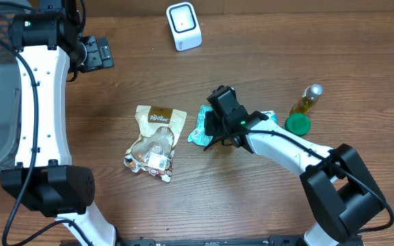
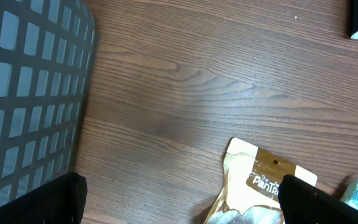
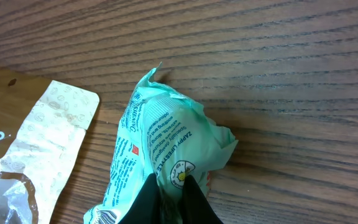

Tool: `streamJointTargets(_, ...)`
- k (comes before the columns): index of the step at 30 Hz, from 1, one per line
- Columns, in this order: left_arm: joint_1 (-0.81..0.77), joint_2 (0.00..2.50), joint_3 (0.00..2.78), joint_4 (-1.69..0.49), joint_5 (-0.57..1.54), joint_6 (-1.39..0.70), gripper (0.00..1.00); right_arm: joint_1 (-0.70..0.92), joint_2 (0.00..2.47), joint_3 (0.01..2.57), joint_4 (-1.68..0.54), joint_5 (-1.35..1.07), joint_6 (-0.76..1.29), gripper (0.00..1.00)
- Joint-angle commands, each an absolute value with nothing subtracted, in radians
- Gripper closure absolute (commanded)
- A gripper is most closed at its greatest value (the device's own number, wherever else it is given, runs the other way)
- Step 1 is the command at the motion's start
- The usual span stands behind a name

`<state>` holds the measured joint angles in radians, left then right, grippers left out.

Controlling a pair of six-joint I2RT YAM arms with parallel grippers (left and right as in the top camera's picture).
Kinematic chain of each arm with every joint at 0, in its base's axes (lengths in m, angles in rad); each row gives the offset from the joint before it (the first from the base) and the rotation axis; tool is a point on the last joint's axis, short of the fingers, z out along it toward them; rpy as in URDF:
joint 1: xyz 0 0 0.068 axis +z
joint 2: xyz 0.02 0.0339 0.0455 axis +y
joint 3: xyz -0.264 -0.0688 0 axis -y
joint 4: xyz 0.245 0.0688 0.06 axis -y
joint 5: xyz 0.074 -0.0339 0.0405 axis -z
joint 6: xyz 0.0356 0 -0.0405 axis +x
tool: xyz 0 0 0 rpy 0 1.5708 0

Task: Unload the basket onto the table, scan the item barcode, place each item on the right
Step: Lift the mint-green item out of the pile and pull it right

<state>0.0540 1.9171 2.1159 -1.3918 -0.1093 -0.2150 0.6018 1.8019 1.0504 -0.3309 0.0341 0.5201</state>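
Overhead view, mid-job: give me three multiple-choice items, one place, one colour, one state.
1. Where is the white scanner? A: near the far edge of the table. B: in a gripper. C: off the table.
2. Colour of the packet pinched by the right gripper? A: red. B: mint green. C: black.
3. The left gripper is? A: shut on the packet. B: shut, empty. C: open, empty.
A: it stands alone by the far edge. B: the right wrist view shows mint wrapping. C: its fingers stand wide apart.

left fingers (image 2: 42,200) apart, right fingers (image 3: 146,200) together
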Motion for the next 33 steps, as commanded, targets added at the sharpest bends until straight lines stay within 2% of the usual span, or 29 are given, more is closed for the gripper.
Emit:
streamJointTargets(1,0.052,1.902,2.128,-1.39,-0.111,-0.225,0.01,0.598,1.798,1.044,-0.319,0.052,0.515,0.94)
streamJointTargets(14,0.052,1.902,2.128,-1.39,-0.111,-0.225,0.0,0.598,1.803,1.044,-0.319,0.052,0.515,0.84)
streamJointTargets(18,0.052,1.902,2.128,-1.39,-0.111,-0.225,0.0,0.598,1.803,1.044,-0.319,0.071,0.515,0.78)
streamJointTargets(19,0.052,1.902,2.128,-1.39,-0.111,-0.225,0.0,0.598,1.803,1.044,-0.319,0.078,0.515,0.66)
streamJointTargets(20,0.052,1.902,2.128,-1.39,-0.111,-0.225,0.0,0.598,1.803,1.044,-0.319,0.077,0.515,0.5)
streamJointTargets(21,0.052,1.902,2.128,-1.39,-0.111,-0.225,0.0,0.598,1.803,1.044,-0.319,0.077,0.515,0.39)
streamJointTargets(23,0.052,1.902,2.128,-1.39,-0.111,-0.225,0.0,0.598,1.803,1.044,-0.319,0.077,0.515,0.25)
streamJointTargets(24,0.052,1.902,2.128,-1.39,-0.111,-0.225,0.0,0.598,1.803,1.044,-0.319,0.077,0.515,0.21)
streamJointTargets(30,0.052,1.902,2.128,-1.39,-0.111,-0.225,0.0,0.598,1.803,1.044,-0.32,0.076,0.519,0.2)
streamJointTargets(32,0.052,1.902,2.128,-1.39,-0.111,-0.225,0.0,0.598,1.803,1.046,-0.318,0.077,0.519,0.21)
streamJointTargets(33,0.052,1.902,2.128,-1.39,-0.111,-0.225,0.0,0.598,1.797,1.056,-0.319,0.075,0.52,0.26)
